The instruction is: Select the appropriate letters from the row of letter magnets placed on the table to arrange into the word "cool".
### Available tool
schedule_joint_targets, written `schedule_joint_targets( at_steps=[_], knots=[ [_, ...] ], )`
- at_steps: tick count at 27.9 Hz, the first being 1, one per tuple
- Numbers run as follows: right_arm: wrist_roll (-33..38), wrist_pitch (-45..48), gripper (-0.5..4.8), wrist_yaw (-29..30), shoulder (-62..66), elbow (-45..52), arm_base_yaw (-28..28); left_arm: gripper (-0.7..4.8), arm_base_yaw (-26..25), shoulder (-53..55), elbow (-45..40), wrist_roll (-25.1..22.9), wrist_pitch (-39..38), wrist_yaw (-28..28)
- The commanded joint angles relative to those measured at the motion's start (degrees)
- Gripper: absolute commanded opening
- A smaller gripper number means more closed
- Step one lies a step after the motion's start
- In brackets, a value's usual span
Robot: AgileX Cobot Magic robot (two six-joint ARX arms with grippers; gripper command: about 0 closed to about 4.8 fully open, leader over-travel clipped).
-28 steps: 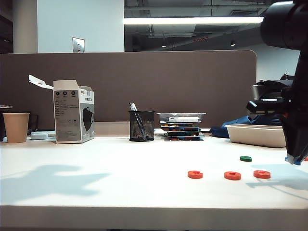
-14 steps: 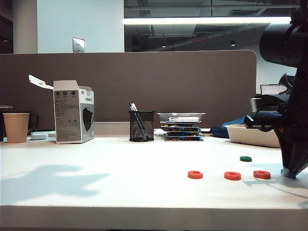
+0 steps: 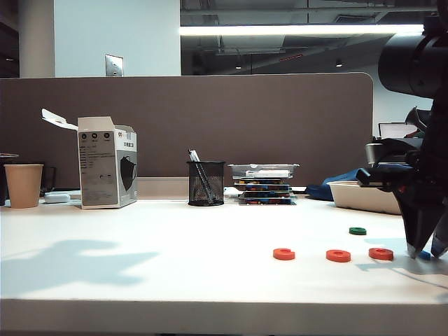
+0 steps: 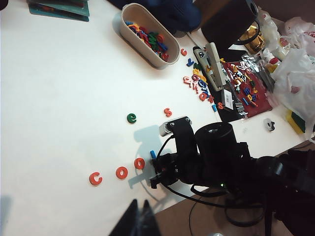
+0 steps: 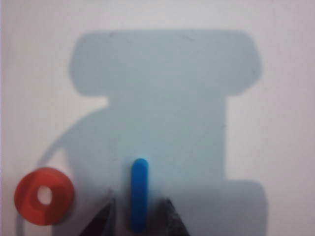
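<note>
On the white table (image 3: 175, 273) three orange letters lie in a line: a gapped C (image 3: 283, 253) and two rings (image 3: 338, 255) (image 3: 381, 253). The light-blue bar (image 3: 424, 255) lies flat just right of them. My right gripper (image 3: 427, 249) stands over it, open. In the right wrist view the bar (image 5: 139, 194) sits between the parted fingertips (image 5: 170, 219) with a gap on each side, next to an orange ring (image 5: 44, 195). My left gripper (image 4: 139, 216) is shut on nothing, high above the near table edge. A dark green letter e lies behind the line.
An oval tray (image 4: 129, 14) of spare letters stands at the back right, with more loose letters (image 4: 197, 81) beside it and an orange s (image 4: 168, 112) near the green piece. A mesh pen cup (image 3: 206, 183), a carton (image 3: 106, 162) and a paper cup (image 3: 23, 185) line the brown partition.
My right gripper came down to the table holding the blue bar, then opened. The bar now lies on the table to the right of the orange rings.
</note>
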State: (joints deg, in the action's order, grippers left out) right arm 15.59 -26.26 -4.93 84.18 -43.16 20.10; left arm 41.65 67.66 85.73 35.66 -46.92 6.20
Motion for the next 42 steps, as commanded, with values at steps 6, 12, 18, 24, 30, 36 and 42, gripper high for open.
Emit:
schedule_joint_targets(
  at_steps=[6,12,18,24,30,36,42],
  knots=[
    [0.00,-3.30,1.34,0.81,-0.24,-1.90,0.07,-0.03,0.02,-0.15,0.20,-0.11,0.72,0.02],
    [-0.79,-5.66,1.58,0.31,-0.42,-5.86,0.07,-0.03,0.02,-0.15,0.20,-0.11,0.72,0.02],
    [-1.40,-8.72,1.58,-0.33,-0.50,-10.10,-0.11,-0.03,0.02,-0.15,0.20,-0.09,0.72,0.02],
    [-5.44,-11.82,1.23,-3.08,-4.07,-17.14,-0.77,-0.03,0.02,-0.15,0.20,-0.09,0.72,0.02],
    [-8.94,-11.91,-0.06,-2.93,-12.04,-20.72,-5.42,-0.03,0.02,-0.15,0.20,-0.09,0.72,0.02],
    [-14.14,-13.73,-0.06,-1.20,-22.29,-20.94,-14.45,-0.03,0.02,-0.15,0.20,-0.09,0.72,0.02],
    [-15.85,-15.96,-0.06,5.31,-31.26,-20.92,-23.50,-0.03,0.02,-0.13,0.20,-0.09,0.72,0.02]
  ],
)
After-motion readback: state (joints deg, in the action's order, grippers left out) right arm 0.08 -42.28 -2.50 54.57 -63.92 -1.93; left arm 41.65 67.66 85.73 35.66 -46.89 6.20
